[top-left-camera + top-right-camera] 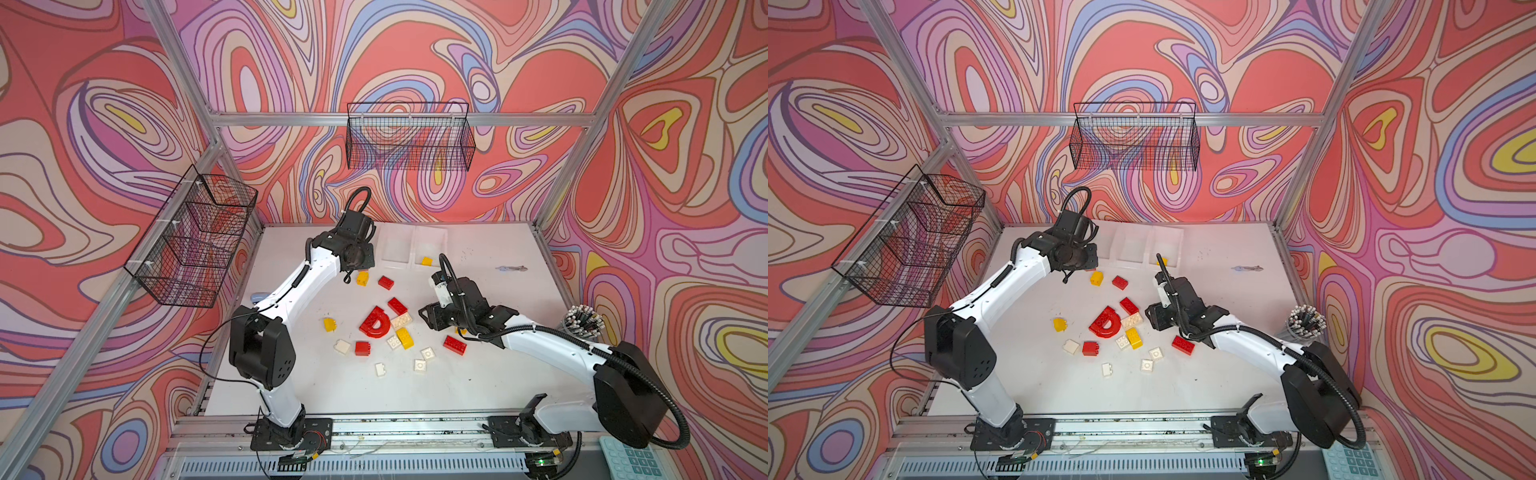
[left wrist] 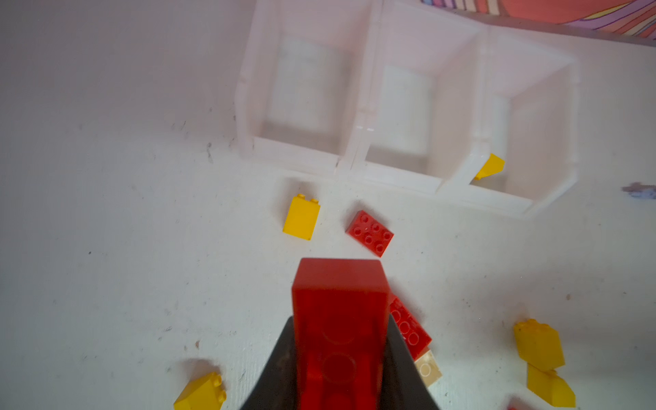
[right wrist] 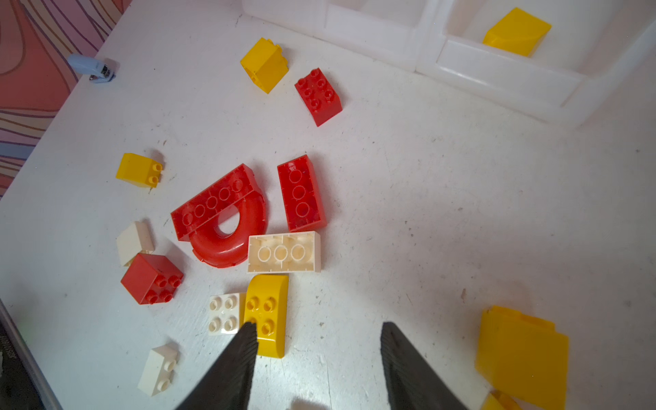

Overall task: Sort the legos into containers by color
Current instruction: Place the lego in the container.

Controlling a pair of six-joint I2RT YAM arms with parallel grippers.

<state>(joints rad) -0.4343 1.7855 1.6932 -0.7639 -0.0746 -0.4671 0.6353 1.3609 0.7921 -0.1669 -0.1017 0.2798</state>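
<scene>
Left gripper grips a red brick beside the containers, with loose legos on a scuffed white worktop.

The left gripper (image 2: 340, 319) is clamped tight on a red brick (image 2: 339, 291). The right gripper (image 3: 318, 326) stands partly open and holds nothing, over the bare worktop (image 1: 478, 374). In both top views the three white containers (image 1: 395, 262) sit upper centre at the worktop's far edge, with one yellow brick (image 1: 427, 261) in the rightmost. The other legos (image 1: 376, 322) lie scattered mid-frame. Pink swirl-patterned walls (image 1: 104, 124) carry black wire baskets (image 1: 409, 137).

Both top views look down from high out front over the whole table (image 1: 478, 374). The wrist cams ride low and close, and both catch the containers (image 2: 355, 149).
</scene>
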